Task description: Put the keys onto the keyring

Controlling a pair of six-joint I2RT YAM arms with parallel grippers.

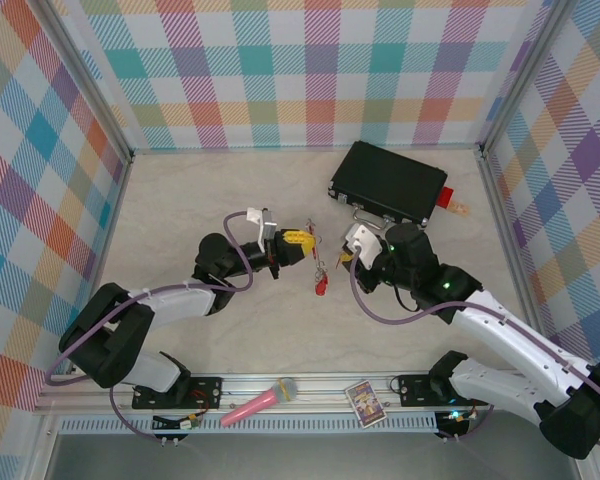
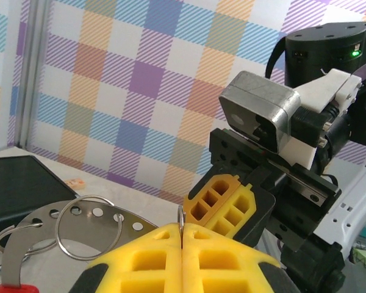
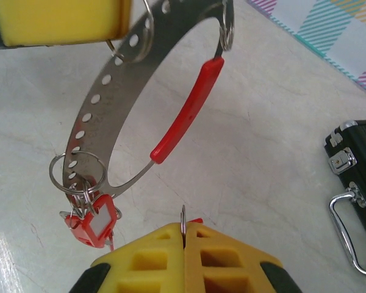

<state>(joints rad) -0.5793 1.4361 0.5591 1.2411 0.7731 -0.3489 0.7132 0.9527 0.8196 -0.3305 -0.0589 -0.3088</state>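
Keyring [image 3: 91,107]: hangs above the desk between the two arms. It is a grey perforated metal band with a red arc [image 3: 186,110] along one side and thin split rings threaded on it.
Long axis: in the right wrist view it runs from 7 o'clock up to 1 o'clock, with the hoop's opening facing that camera.
Hung keys [image 3: 93,224]: red tags with pale windows, bunched at the band's low end.
Loose key: only its small metal loop [image 3: 183,218] and a red sliver show, upright.
Right end effector [image 3: 184,239]: fingers together, clamped on that loop. The keyring lies near it at 11 to 12 o'clock, not touching.
Left end effector [image 1: 302,241]: fingers together, apparently gripping the keyring's top. In the top view it sits at 9 o'clock of the ring and is the nearer arm.
Next move (judgement): carry the loop up toward the band at 11 o'clock, keeping the ring steady.
Desk [image 1: 210,200]: pale, with a black case [image 1: 390,180] at 1 o'clock, well apart.
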